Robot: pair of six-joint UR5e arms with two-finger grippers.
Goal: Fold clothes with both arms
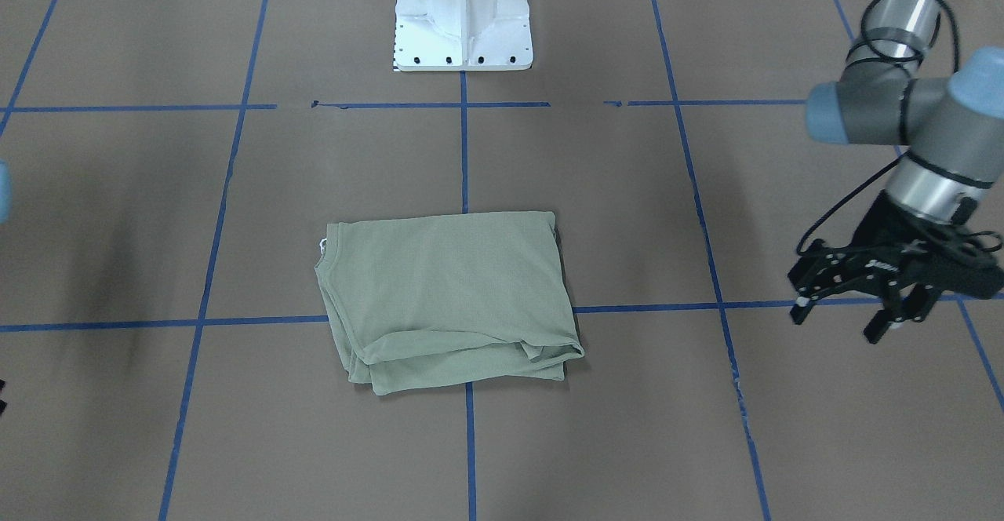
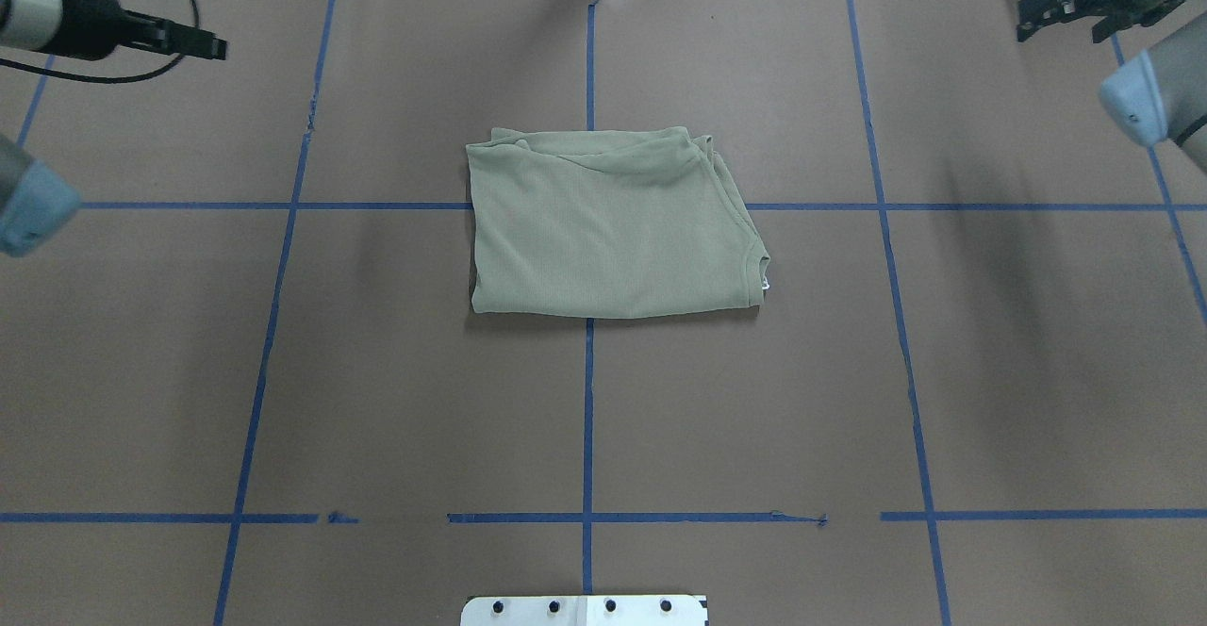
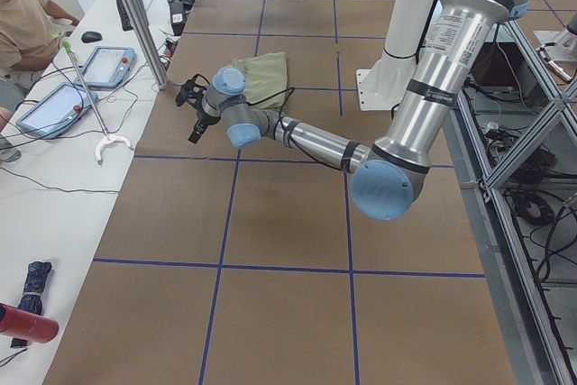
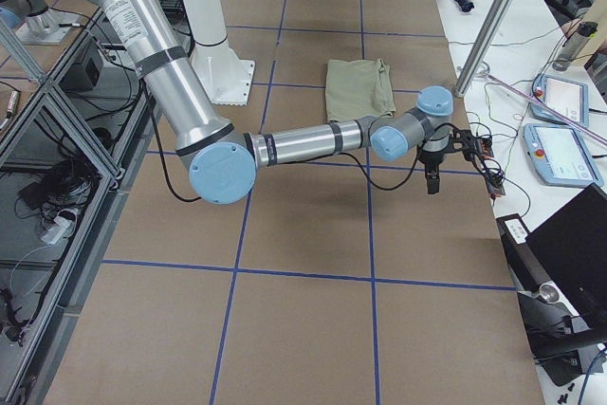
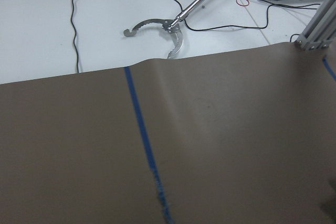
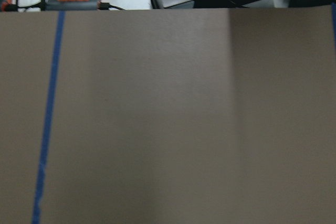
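The pale sage-green shirt (image 1: 447,293) lies folded into a rough rectangle at the middle of the brown table, collar and white tag string at one short side. It also shows in the overhead view (image 2: 603,230) and both side views (image 3: 261,74) (image 4: 358,87). My left gripper (image 1: 834,326) hangs open and empty above the table, well off to the shirt's side; it also shows at the overhead view's far-left corner (image 2: 203,43). My right gripper (image 2: 1064,27) is open and empty over the far-right corner, far from the shirt. Neither gripper touches the cloth.
The white pedestal base (image 1: 463,27) stands at the robot's side of the table. Blue tape lines (image 2: 586,419) grid the brown cover. Beyond the far edge are a metal grabber tool (image 5: 163,24), tablets (image 3: 108,65), an aluminium post (image 3: 135,15) and a seated operator (image 3: 22,24).
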